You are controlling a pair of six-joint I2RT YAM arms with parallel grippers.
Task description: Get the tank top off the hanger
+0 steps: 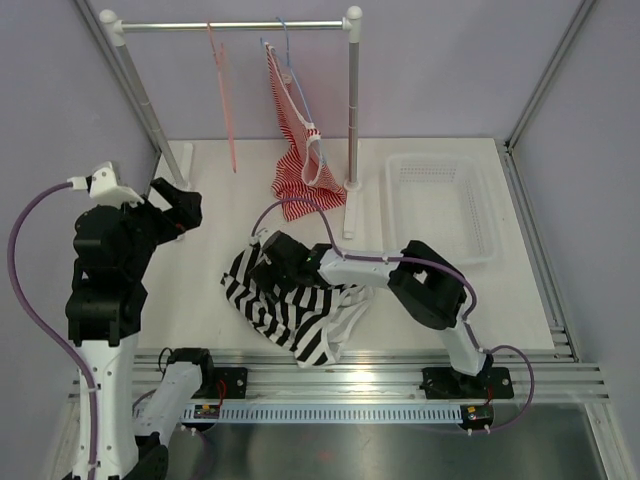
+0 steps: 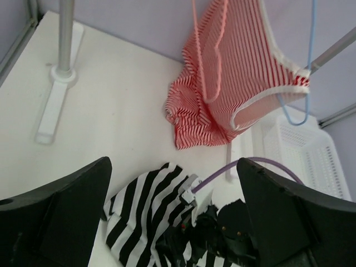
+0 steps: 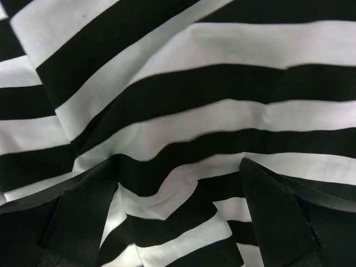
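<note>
- for the right gripper (image 1: 258, 265): spread wide, nothing pinched, laid low on the tank top (image 1: 300, 322); from the wrist view, cannot tell whether pressing into the folds or hovering just above them.
- for the left gripper (image 1: 178, 205): spread wide too, empty, raised above the table (image 1: 200, 300), off to the left of the cloth.
- as for the tank top: crumpled in a heap on the table toward the near edge, between the two arms, well apart from the hanger (image 1: 232, 140).
- as for the hanger: bare, hooked on the rail (image 1: 240, 25) at the back, near the blue hanger (image 1: 285, 50) carrying the red-and-white top (image 1: 295, 150).
- judging from that: garment already off, but the cloth still to be gripped and lifted.
- to do it well: lift straight up before swinging away, keeping the fingers closed on a fold.
- rise slowly at first, checking that the stripes come up with the pads; if not, lower again and regrip rather than pull.
- mind the purple cable (image 1: 300, 205) by the wrist; looks close to the cloth, could drag an edge along.
- steer clear of the hanging red top and the white basket (image 1: 430, 160) on the way back.
- left arm still on the move; no call for it here.
</note>
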